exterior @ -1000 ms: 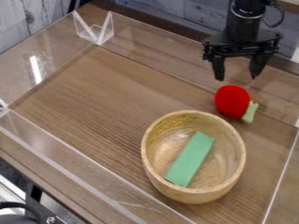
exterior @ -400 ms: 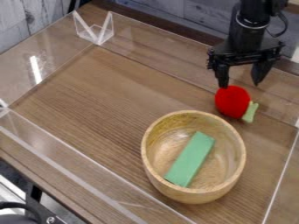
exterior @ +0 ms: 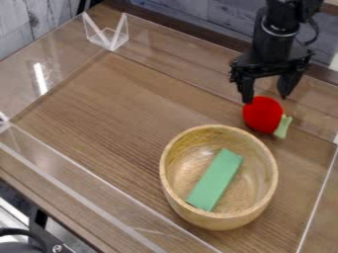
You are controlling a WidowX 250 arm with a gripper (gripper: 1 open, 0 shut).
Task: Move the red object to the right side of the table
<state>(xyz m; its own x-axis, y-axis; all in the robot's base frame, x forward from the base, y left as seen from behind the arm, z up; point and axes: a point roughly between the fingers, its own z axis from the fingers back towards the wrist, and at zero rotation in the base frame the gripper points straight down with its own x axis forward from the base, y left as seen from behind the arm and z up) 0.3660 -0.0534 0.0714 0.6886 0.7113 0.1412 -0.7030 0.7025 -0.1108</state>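
Observation:
The red object (exterior: 264,115), a small matte strawberry-like toy with a pale green tip pointing right, lies on the brown wood-grain table (exterior: 119,109) near its right edge. My black gripper (exterior: 268,87) hangs just above and slightly behind it, pointing straight down. Its fingers (exterior: 244,89) are spread wide with nothing between them. The fingertips stand close over the toy's top; I cannot tell whether they touch it.
A round light wooden bowl (exterior: 177,183) sits in front of the toy and holds a flat green block (exterior: 215,180). Low clear acrylic walls (exterior: 103,32) border the table, with the right wall close beside the toy.
The gripper has sunk a little toward the red object and its wrist has rolled slightly. The toy, bowl and block have not moved.

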